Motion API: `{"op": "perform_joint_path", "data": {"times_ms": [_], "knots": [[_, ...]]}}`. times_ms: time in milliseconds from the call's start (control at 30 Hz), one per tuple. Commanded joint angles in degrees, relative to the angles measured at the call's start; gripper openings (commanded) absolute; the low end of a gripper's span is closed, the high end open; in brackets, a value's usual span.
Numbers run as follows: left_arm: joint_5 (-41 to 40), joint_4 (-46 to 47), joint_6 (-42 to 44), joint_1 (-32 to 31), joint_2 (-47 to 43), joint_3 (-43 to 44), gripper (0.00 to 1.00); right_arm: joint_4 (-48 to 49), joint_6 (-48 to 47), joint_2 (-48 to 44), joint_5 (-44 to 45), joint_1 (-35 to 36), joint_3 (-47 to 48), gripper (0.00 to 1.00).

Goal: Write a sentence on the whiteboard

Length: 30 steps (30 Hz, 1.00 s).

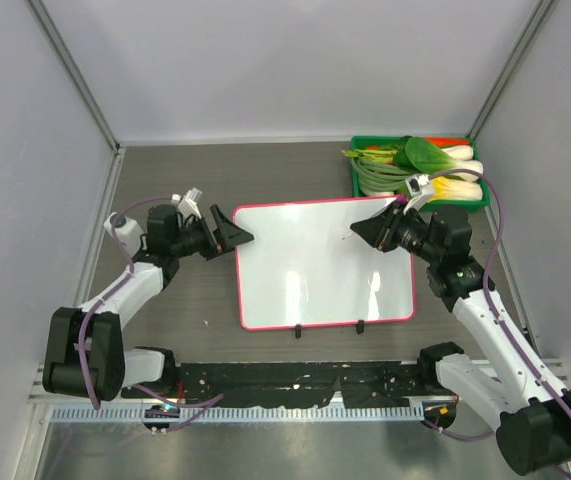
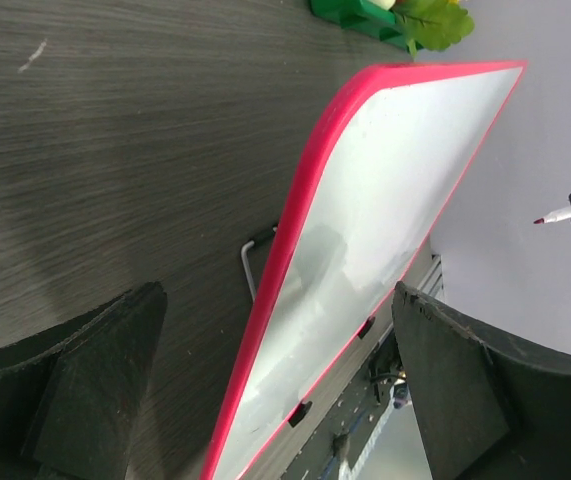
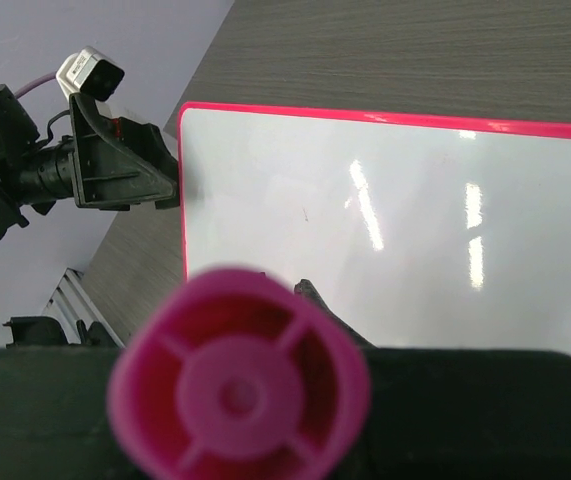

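The whiteboard (image 1: 315, 265) stands tilted mid-table, pink frame, two black clips on its near edge. No sentence shows on it, only a tiny dark mark (image 3: 305, 212). My left gripper (image 1: 237, 238) is open at the board's far left corner. In the left wrist view its jaws (image 2: 277, 295) straddle the board's pink edge (image 2: 295, 230) without closing. My right gripper (image 1: 370, 228) is shut on the pink marker (image 3: 238, 375) and holds it over the board's upper right area. The marker tip (image 2: 550, 217) hangs well clear of the surface.
A green tray (image 1: 357, 180) of vegetables stands at the far right, just behind my right gripper; its corner shows in the left wrist view (image 2: 350, 12). Grey walls close in the table on three sides. A black rail (image 1: 295, 378) runs along the near edge.
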Motion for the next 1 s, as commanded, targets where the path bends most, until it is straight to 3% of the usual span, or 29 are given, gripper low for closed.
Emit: {"op": "perform_joint_path", "data": {"times_ms": [0,667,967], "knots": [[2.51,1.16,1.27,-2.00,1.84,3.22,0.99,0.61,-1.09,-1.31,1.13,0.35,0.38,0.01],[4.00,0.11,1.98,-3.50,5.88,5.07,0.93,1.47,-0.21,-0.17,1.04,0.43,-0.85,0.01],[4.88,-0.16,1.71,-3.85,7.11,5.69,0.86,-2.74,-1.18,1.42,6.65,2.19,1.95,0.01]]}}
